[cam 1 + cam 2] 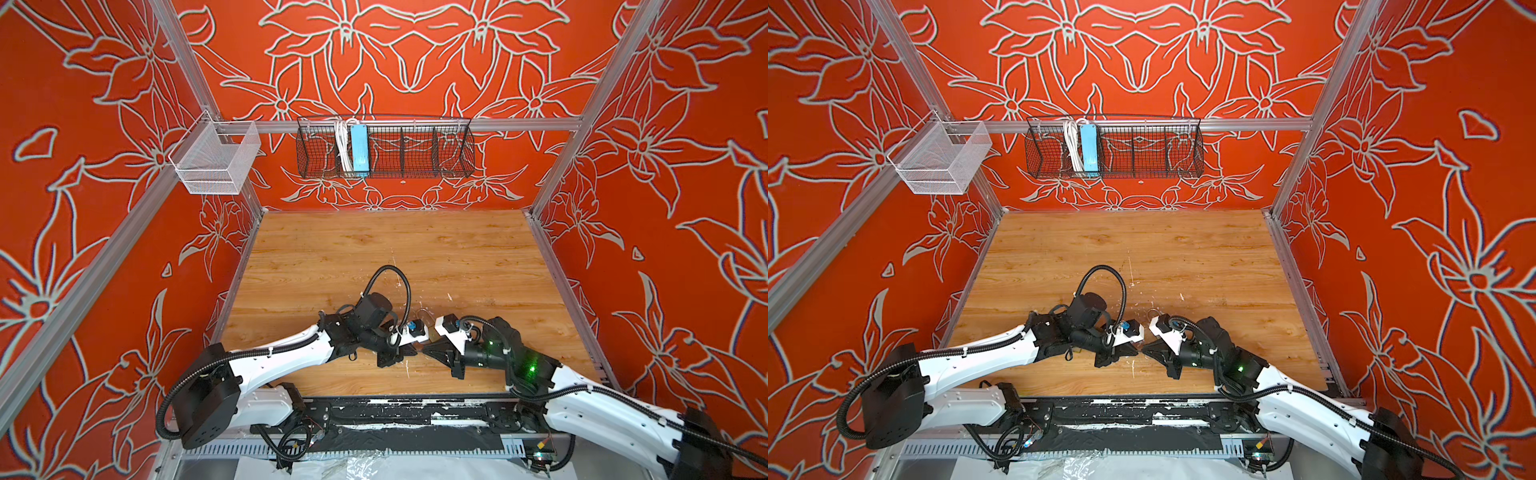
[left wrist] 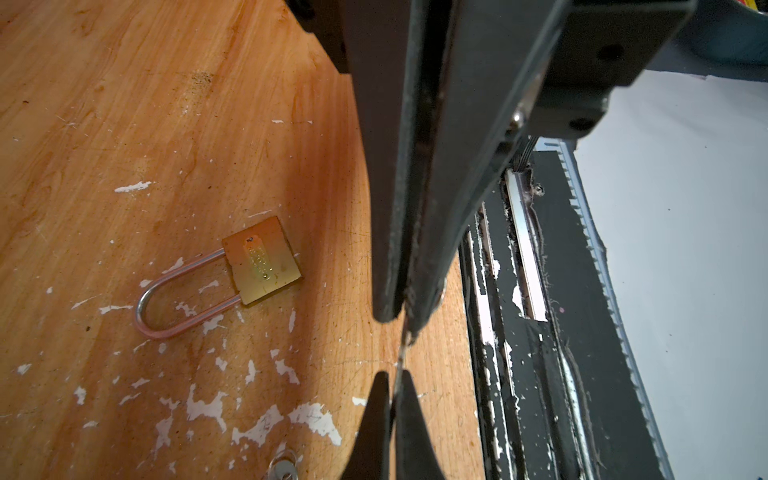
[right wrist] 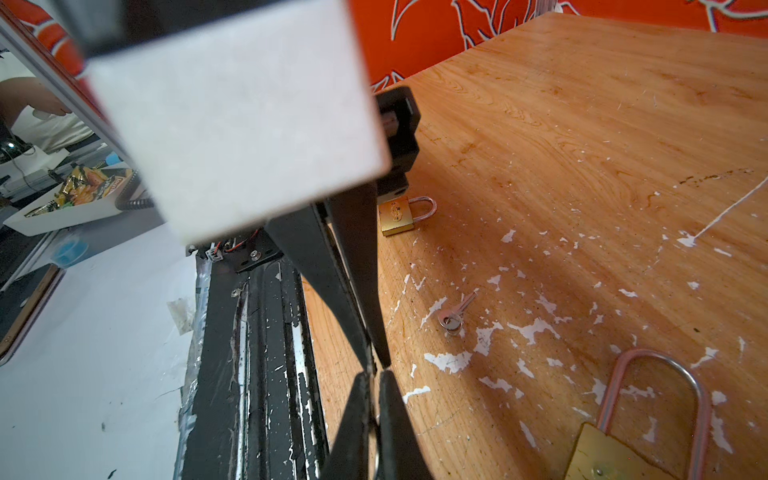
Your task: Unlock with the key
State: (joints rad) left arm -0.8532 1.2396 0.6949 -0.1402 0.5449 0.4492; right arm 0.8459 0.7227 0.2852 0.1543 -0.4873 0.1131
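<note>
1. Orange flowered walls enclose a scratched wooden surface [image 1: 415, 249].
2. Left claw [image 2: 405, 322] is pressed together on a thin silver metal strip [image 2: 401, 353], seen only edge-on; the right claw [image 2: 392, 376] pinches its other end.
3. A brass padlock with long shackle [image 2: 264, 259] lies flat beside the claws, mostly hidden by the arms in both top views.
4. A small silver key [image 3: 455, 316] lies loose nearby.

black wire basket [image 1: 415, 153] | blue power strip [image 1: 359, 149] | white mesh bin [image 1: 216, 162]
</note>
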